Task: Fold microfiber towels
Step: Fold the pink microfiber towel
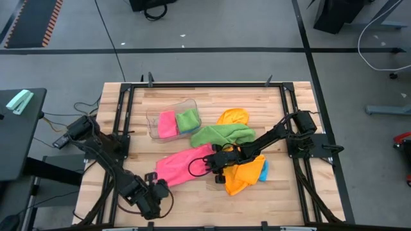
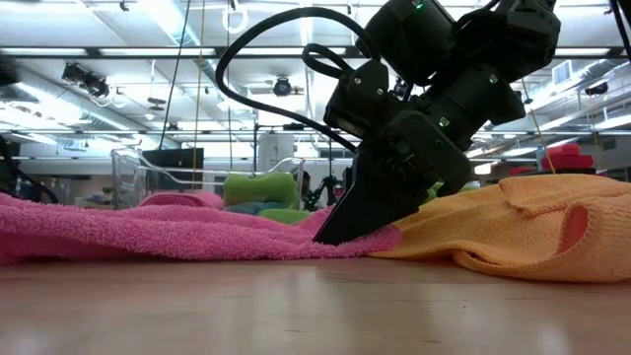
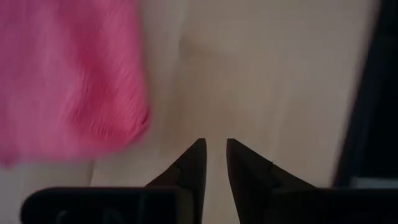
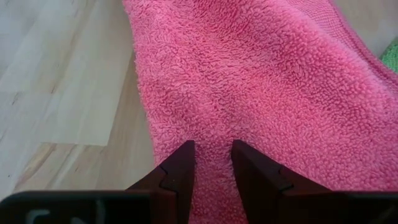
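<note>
Towels first: your pink towel (image 1: 183, 165) lies spread on the table (image 1: 289, 192), its long axis running from the orange towels down toward the left gripper (image 1: 156, 187). The right gripper (image 4: 211, 163) is the nearer one; it sits on the end of that towel next to the orange towels, fingers a little apart with pink pile between them. The left gripper hangs just off the other end, fingers nearly together and holding nothing.

Count them: two orange towels (image 1: 239, 178), one green towel (image 1: 221, 134) and a sliver of blue towel (image 1: 264, 171) beside the pink one, plus three folded towels (image 1: 178, 121), pink, green and blue, in the one tub.
</note>
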### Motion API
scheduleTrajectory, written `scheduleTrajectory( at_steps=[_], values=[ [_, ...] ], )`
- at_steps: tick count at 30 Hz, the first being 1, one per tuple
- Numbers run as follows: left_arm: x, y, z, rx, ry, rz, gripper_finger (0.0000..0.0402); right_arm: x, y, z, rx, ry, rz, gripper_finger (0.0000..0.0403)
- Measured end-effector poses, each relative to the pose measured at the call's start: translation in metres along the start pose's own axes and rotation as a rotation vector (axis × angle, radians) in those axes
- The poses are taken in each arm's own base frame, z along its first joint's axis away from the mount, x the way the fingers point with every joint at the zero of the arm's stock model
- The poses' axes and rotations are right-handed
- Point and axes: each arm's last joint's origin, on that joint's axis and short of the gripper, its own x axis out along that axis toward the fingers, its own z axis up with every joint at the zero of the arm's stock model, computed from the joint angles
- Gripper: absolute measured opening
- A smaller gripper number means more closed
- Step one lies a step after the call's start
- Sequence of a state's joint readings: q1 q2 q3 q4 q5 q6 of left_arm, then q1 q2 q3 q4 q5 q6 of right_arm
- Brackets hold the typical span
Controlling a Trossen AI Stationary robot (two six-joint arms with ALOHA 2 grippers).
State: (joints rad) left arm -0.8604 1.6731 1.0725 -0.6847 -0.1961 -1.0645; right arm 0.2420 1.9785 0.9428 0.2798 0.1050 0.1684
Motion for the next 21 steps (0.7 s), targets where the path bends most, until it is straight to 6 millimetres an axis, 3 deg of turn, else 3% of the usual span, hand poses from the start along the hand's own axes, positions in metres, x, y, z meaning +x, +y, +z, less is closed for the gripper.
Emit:
scheduleTrajectory(
  at_steps=[7,17,21],
  values=[
    [0.014,0.007,-0.002,-0.299,-0.007,0.121,0.0055,0.000,0.000,0.000,0.014,0.000,0.000,0.0117],
    [0.016,0.014,0.006,-0.487,-0.049,0.157,0.0180,0.000,0.001,0.000,0.014,-0.003,0.003,0.0117],
    [0.016,0.018,0.007,-0.539,-0.099,0.201,0.0192,0.000,0.001,0.000,0.011,-0.004,0.003,0.0117]
  ],
)
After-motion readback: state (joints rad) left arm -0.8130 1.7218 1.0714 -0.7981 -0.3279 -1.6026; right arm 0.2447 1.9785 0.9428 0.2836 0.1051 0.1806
